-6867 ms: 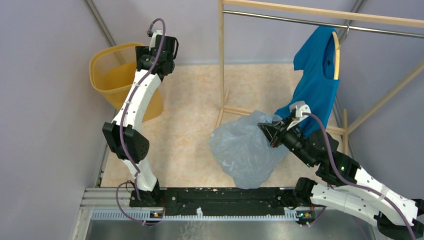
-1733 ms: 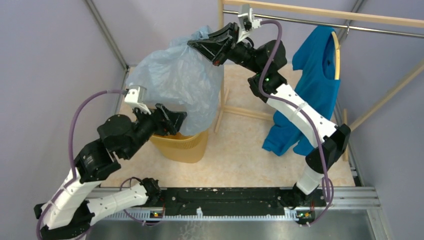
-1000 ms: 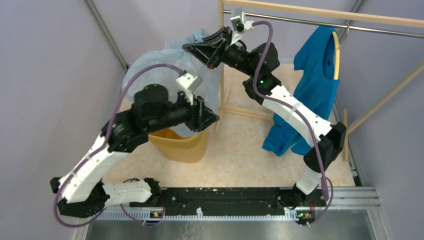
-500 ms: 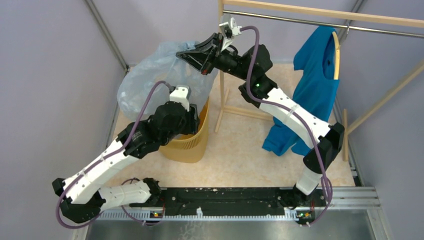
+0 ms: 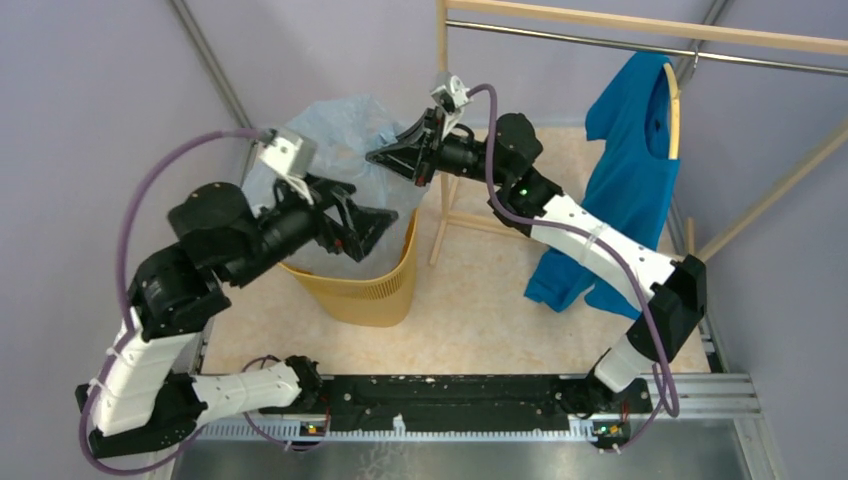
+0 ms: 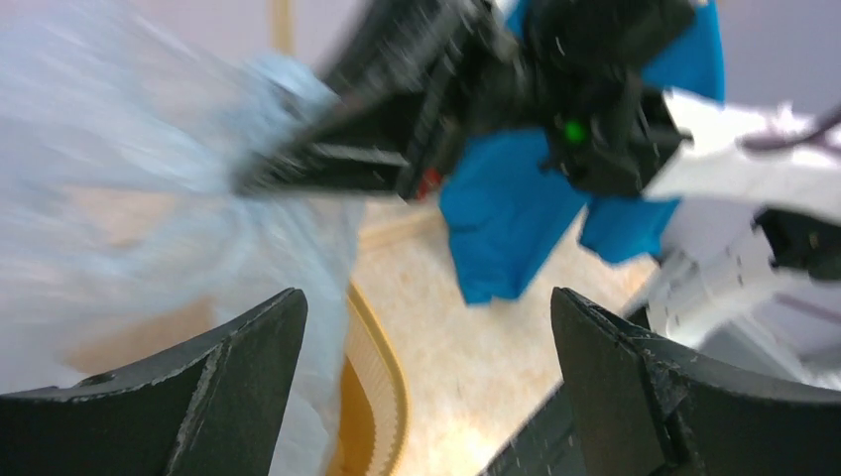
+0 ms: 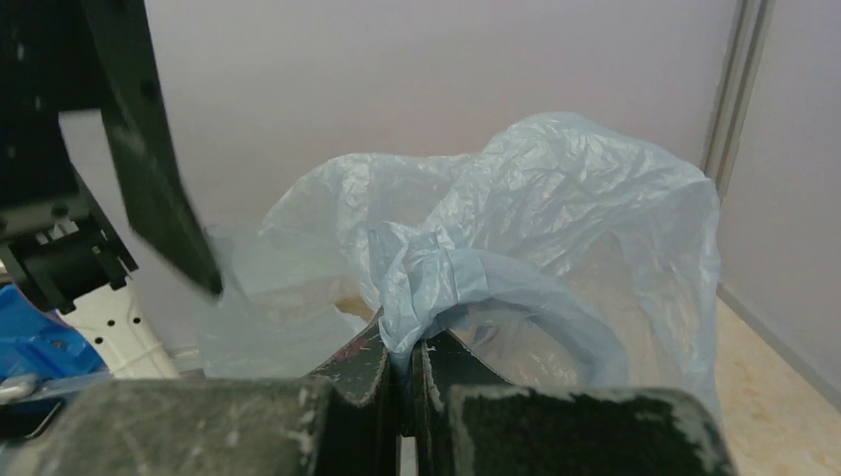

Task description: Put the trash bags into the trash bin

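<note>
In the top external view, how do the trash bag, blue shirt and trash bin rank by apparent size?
1. trash bag and blue shirt: about alike, each partly hidden, so I do not rank them apart.
2. trash bin: smallest; mainly its front wall and rim show.

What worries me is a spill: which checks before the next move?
1. Right gripper shut on bag: ok.
2. Left gripper open, holding nothing: ok.
3. Bag over bin mouth: ok.
4. Bag fully inside bin: not ok, much of it bulges above.
5. Bag's bottom touching bin floor: cannot tell.
</note>
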Motion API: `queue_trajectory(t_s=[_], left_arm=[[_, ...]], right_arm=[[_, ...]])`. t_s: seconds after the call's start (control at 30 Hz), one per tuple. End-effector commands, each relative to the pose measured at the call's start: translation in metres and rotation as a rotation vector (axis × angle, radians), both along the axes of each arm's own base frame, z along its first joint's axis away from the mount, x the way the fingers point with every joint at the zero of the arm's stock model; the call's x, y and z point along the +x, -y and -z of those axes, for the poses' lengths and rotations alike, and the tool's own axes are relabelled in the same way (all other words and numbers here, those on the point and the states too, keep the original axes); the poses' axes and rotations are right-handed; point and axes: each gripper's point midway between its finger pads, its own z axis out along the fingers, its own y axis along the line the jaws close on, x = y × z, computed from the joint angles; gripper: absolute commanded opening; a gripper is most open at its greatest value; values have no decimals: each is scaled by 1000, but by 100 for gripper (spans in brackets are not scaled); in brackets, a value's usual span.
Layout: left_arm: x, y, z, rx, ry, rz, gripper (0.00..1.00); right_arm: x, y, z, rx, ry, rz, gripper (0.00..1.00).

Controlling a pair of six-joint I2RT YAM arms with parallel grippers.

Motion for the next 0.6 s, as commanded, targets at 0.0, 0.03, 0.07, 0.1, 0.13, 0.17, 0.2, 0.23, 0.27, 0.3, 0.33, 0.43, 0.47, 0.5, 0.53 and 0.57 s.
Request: queue_trajectory(t_s=[0.0, 0.03, 0.07, 0.1, 0.13, 0.17, 0.2, 0.23, 0.27, 0.3, 0.33, 0.43, 0.47, 0.5, 0.53, 0.57], left_arm=[[39, -36, -34, 16, 76, -296, 98], [47, -44, -39, 17, 93, -357, 98], [52, -48, -48, 15, 120, -394, 98], [58, -49, -53, 23, 143, -419, 98], [63, -49, -58, 46, 161, -434, 98], [71, -46, -59, 83, 162, -455, 98], [79, -43, -59, 117, 158, -476, 98], [86, -40, -60, 139, 159, -483, 98], [94, -37, -61, 150, 159, -481, 98], [100, -38, -66, 145, 164, -485, 98], [110, -43, -69, 137, 167, -503, 98], [150, -79, -69, 106, 144, -566, 98], [162, -90, -66, 94, 125, -592, 98], [173, -100, -63, 85, 105, -626, 98], [180, -110, -62, 76, 94, -663, 98], [185, -119, -63, 65, 90, -701, 98]], right_arm=[[-26, 29, -32, 38, 96, -12, 0], [-28, 30, -31, 35, 96, -15, 0], [-30, 31, -29, 30, 95, -24, 0], [-33, 32, -28, 27, 94, -33, 0], [-35, 33, -26, 24, 92, -39, 0], [-37, 35, -25, 22, 91, -41, 0], [-39, 36, -24, 22, 88, -41, 0], [-40, 38, -23, 24, 88, -39, 0], [-41, 39, -20, 23, 86, -38, 0], [-42, 41, -20, 25, 85, -34, 0], [-43, 42, -19, 25, 85, -35, 0], [-48, 46, -20, 29, 85, -39, 0], [-48, 46, -18, 28, 83, -41, 0], [-50, 47, -18, 27, 83, -44, 0], [-50, 47, -18, 28, 82, -46, 0], [-51, 47, -18, 28, 80, -51, 0]])
